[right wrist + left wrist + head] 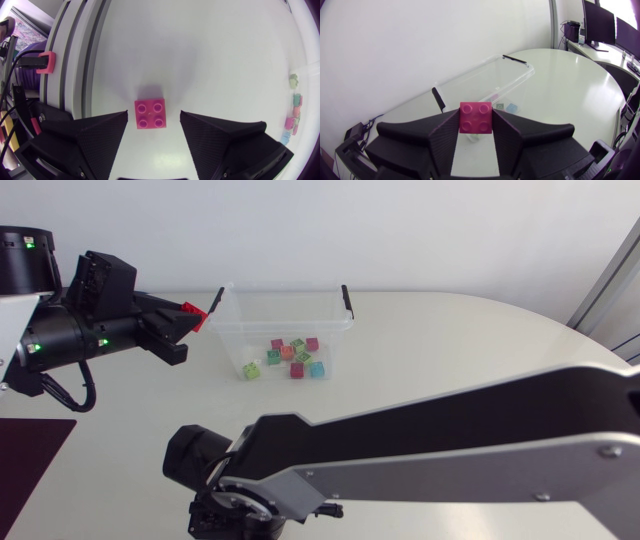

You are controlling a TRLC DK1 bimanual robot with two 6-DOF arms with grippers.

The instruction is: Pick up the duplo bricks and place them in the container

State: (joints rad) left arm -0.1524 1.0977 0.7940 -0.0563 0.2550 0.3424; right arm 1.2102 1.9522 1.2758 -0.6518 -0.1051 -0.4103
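Observation:
A clear plastic container (290, 327) with black handle clips stands at the back middle of the white table, with several small coloured bricks (290, 358) inside. My left gripper (185, 320) hovers just left of its rim, shut on a red brick (193, 311); in the left wrist view that brick (475, 116) sits clamped between the fingers (445, 135), with the container (495, 75) ahead. My right gripper (153, 120) is low at the table's front, open, straddling a pink brick (150, 114) that lies studs up on the table, with a gap on each side.
My right arm (450, 440) crosses the front of the table from the right edge to the lower middle. A dark mat (30, 460) lies at the front left corner. The table's edge (85, 60) runs close beside the right gripper.

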